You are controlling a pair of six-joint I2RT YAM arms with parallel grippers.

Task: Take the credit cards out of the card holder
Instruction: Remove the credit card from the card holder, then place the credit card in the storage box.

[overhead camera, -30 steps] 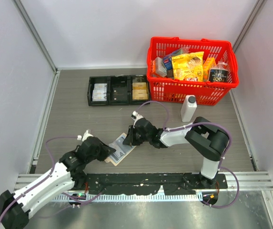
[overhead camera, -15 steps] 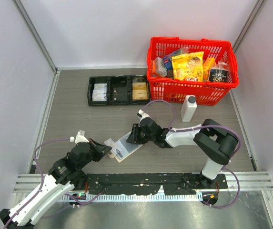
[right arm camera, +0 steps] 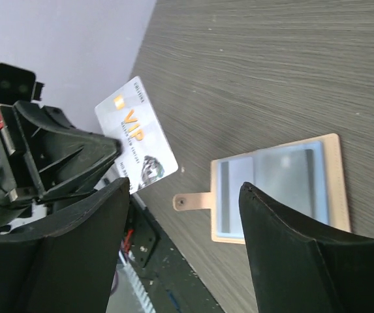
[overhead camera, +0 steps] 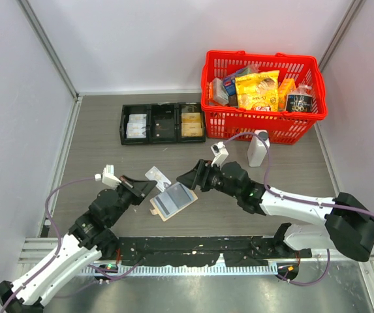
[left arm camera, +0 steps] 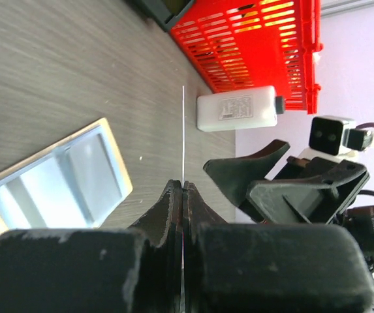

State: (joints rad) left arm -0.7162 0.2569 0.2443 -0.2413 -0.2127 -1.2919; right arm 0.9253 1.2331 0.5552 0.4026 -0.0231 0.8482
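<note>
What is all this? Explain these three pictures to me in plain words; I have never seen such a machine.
These are two robot arms bolted at the near edge of a table, each ending in a two-finger gripper. One picture looks down from above and behind them; the other two come from cameras on the left and right wrists, so each shows its own black fingers. On the table are an open tan card holder, a black three-part tray, a white bottle and a red basket full of packets. The left gripper is shut on a white card marked VIP, held apart from the holder; its own camera sees the card edge-on, as a thin line. The right gripper is open and holds nothing.
</note>
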